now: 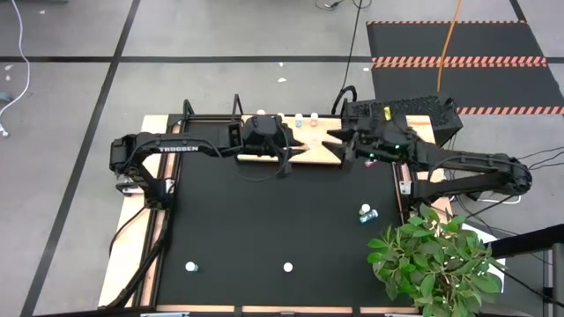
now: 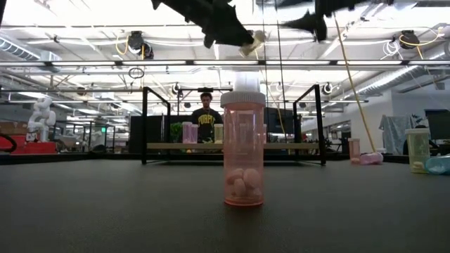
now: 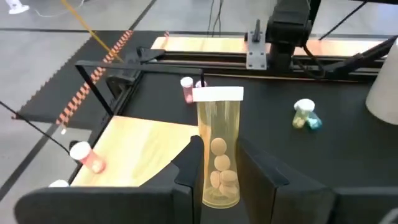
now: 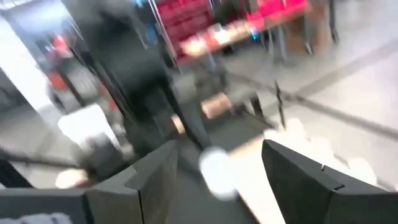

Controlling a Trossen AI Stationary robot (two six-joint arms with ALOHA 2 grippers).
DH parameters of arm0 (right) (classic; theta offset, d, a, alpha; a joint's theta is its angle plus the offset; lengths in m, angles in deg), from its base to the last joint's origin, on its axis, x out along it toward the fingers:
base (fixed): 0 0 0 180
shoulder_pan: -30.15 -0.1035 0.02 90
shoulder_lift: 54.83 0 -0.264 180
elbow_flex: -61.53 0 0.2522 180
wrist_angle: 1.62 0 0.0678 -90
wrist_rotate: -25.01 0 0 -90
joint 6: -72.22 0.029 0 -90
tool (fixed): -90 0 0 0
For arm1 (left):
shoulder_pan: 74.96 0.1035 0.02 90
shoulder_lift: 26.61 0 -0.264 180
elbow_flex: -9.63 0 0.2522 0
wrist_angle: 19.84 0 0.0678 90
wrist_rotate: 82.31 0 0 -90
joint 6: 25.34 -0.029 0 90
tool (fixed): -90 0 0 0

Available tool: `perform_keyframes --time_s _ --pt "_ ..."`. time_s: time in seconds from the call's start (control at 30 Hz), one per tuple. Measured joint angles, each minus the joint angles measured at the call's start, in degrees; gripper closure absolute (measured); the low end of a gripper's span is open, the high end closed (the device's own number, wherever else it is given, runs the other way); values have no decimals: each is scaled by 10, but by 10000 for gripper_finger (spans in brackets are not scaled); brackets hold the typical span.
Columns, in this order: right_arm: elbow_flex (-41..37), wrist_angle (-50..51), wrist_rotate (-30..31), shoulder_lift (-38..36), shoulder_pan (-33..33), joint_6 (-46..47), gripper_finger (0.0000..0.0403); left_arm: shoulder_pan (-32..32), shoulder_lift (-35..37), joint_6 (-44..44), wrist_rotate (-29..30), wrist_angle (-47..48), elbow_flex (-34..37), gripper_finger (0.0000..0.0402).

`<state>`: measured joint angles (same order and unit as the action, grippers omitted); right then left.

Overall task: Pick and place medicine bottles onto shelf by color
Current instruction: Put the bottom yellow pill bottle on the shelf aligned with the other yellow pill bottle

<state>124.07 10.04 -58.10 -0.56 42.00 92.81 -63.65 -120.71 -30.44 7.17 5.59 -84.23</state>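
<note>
Left gripper (image 3: 214, 180) is clamping a yellow bottle (image 3: 219, 149) upright between its fingers, white cap up, pale pills showing inside. It's hanging over the shelf (image 1: 308, 151), around the board's middle in the high view. Left wrist view is also showing the light-wood board (image 3: 140, 149) below the bottle, with a pink bottle (image 3: 87, 155) standing on it near the edge.

Right gripper (image 4: 214, 171) is sitting over the shelf's right end with its jaws spread wide, gripping nothing; a blurred white cap (image 4: 217, 171) is showing between them, below.

Off the shelf, on the black tabletop (image 1: 264, 220): a pink bottle (image 2: 243, 147) is standing upright in front of the shelf, and a teal bottle (image 1: 366, 213) is lying right of and in front of the shelf, near a potted plant (image 1: 432, 260).
</note>
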Motion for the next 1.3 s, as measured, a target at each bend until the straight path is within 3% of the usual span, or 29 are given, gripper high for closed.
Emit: perform_keyframes --time_s 0.1,0.3,0.57,0.83,1.3 --pt "-44 -8 7 -7 -7 33 172 7 14 15 -2 -24 0 322" --pt "-141 -266 6 7 -12 68 172 24 38 96 -46 -109 0 322" --pt "-153 -404 -13 49 -12 -12 172 20 23 147 -101 -211 0 321" --pt "-152 -417 -71 52 -4 -23 175 17 7 161 -115 -238 0 321" --pt "-152 -409 -102 52 15 -5 228 13 -30 163 -125 -294 -1 321"
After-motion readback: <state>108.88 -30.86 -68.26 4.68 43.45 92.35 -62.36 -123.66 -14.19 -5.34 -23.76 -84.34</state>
